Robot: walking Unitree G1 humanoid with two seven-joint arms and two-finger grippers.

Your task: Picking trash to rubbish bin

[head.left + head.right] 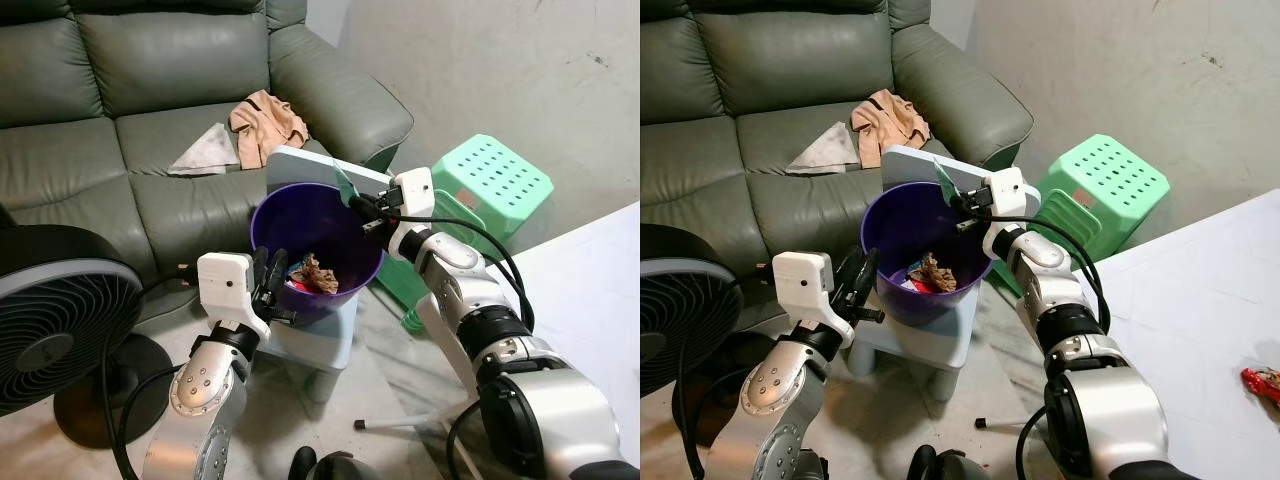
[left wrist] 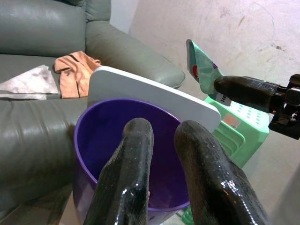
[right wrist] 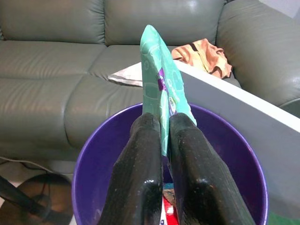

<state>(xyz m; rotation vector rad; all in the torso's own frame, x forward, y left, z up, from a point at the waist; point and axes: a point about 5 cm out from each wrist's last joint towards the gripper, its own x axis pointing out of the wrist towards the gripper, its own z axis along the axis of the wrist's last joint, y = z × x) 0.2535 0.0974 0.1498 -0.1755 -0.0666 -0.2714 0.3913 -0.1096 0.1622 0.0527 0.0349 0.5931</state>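
the green wrapper (image 3: 161,101) is pinched between the fingers of the right end effector (image 1: 366,213), standing up from them, right of centre in the left eye frame and just over the far rim of the purple bin (image 1: 275,225). the bin sits mid-frame on a small grey stool (image 1: 330,345) and already holds some trash (image 1: 318,275) at its bottom. a white board (image 1: 300,165) leans at the bin's back edge, close beside the wrapper. the risk, as i judge it, is that the wrapper is light and flat and sits near the rim rather than over the middle; if it is let go here it could drift, catch on the board or slide down outside the bin toward the green stool (image 1: 495,180) at the right. the left end effector (image 1: 268,283) sits at the bin's near wall, lower left of centre, fingers close together with a narrow gap and nothing between them; a nudge from it could tip the bin on its small stool. the right wrist view shows the grip on the wrapper's lower edge and the bin mouth directly beneath, which the eye views do not make clear. the right eye view shows a red scrap (image 1: 1262,382) on the white surface (image 1: 1200,300) at the far right edge, probably more trash to collect. a sofa (image 1: 90,150) fills the upper left, a fan (image 1: 55,320) the lower left.
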